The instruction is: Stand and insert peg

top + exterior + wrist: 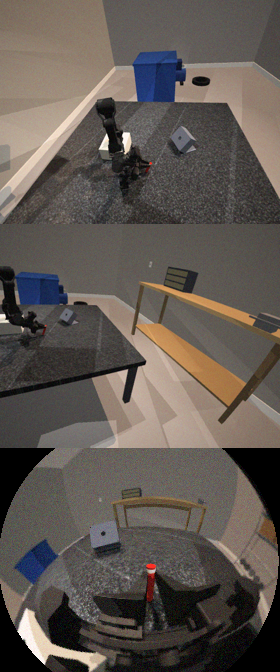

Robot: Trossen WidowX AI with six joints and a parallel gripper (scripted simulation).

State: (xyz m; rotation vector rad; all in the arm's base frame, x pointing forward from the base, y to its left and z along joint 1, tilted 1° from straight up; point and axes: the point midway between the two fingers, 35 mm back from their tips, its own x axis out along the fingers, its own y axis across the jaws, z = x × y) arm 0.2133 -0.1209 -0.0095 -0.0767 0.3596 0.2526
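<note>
The red peg (147, 169) (44, 332) (150, 594) is held nearly upright, leaning slightly, with its white-banded end up and its plain end down at or just above the table; I cannot tell whether it touches. My gripper (149, 164) (45, 327) (150, 572) is shut on the peg near its upper part, reaching in low from the side. The grey sloped panel (184, 143) (69, 320) (111, 541) stands apart from the peg, farther back and to the right in the top view. Its hole (180, 137) (66, 314) (103, 533) shows as a dark round opening.
A white block (105, 154) (10, 329) stands beside the arm on the dark table (210, 170) (78, 355). A blue cabinet (154, 81) (36, 289) (37, 560) and a black ring (201, 84) are beyond the table. A wooden shelf (210, 305) (160, 501) stands off to the side.
</note>
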